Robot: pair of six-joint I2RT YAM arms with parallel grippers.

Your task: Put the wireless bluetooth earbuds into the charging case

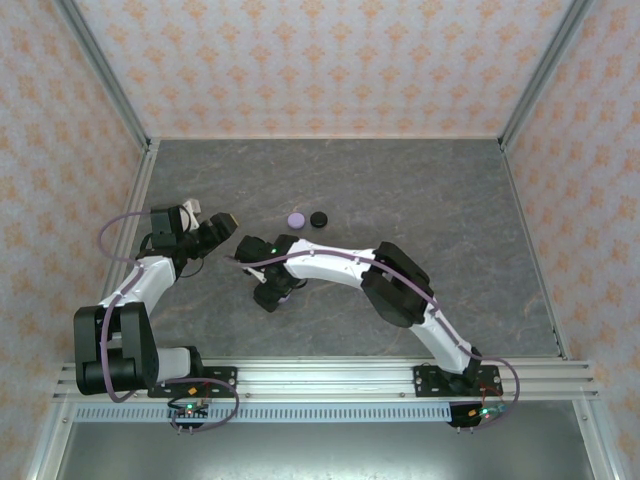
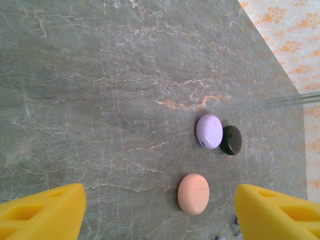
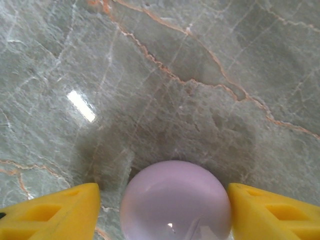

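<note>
In the right wrist view, our right fingers [image 3: 50, 212] sit in the two lower corners, yellow and spread apart. A rounded lavender case [image 3: 175, 200] rests on the counter [image 3: 150, 75] between them at the bottom centre. Its right side meets the right-hand finger, or very nearly. A strip of counter shows between it and the left-hand finger, so we read no pinch here. Beyond it lies veined grey stone with a bright glint at centre left.

In the left wrist view, our left fingers [image 2: 42, 212] stand wide apart in the lower corners, holding nothing. Just inside the right-hand finger, at the very bottom edge, a few tiny pale specks [image 2: 238, 233] peek in. They could be the earbuds, but they are too small and cut off for us to tell. A little farther up, right of centre, a pink case [image 2: 193, 194] lies closed on the counter. Past that, a second lavender case [image 2: 209, 131] and a black case [image 2: 231, 140] lie side by side, the black one on the right.

From overhead, the right arm [image 1: 330, 265] reaches from lower right to centre left, its end pointing down at the counter. The left arm [image 1: 150, 280] rises along the left side, and its end faces the lavender and black pair just above centre.
</note>
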